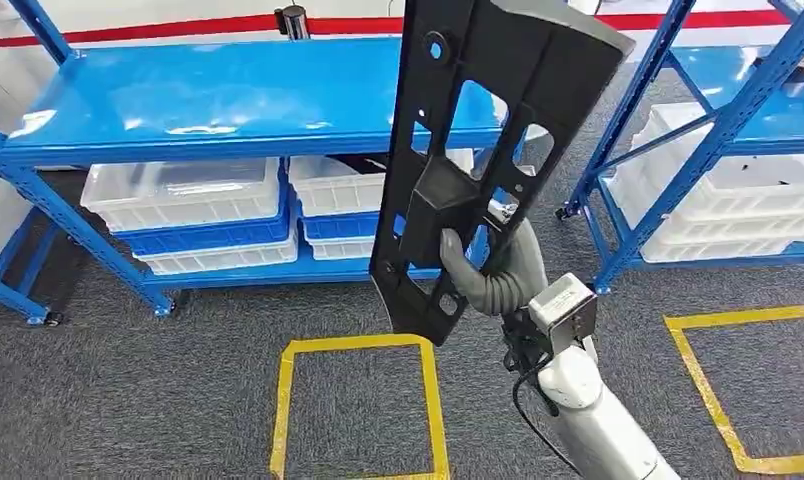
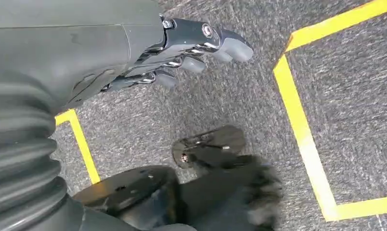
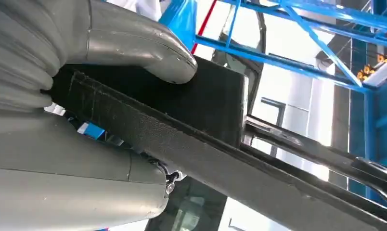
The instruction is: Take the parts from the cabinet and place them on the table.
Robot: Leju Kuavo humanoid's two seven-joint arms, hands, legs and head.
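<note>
Right hand (image 1: 478, 275) grips the black part (image 1: 478, 150) near its lower end; left hand (image 2: 134, 53) hangs empty, fingers extended.

Right arm (image 1: 598, 420): smooth silver-white shell with a black cable looped beside the wrist and a grey box-shaped camera block above it. Right hand (image 1: 488, 270): grey ribbed cover and thick grey thumb. Left hand (image 2: 134, 53): dark metal fingers (image 2: 201, 41) with screws and pale grey tips.
</note>
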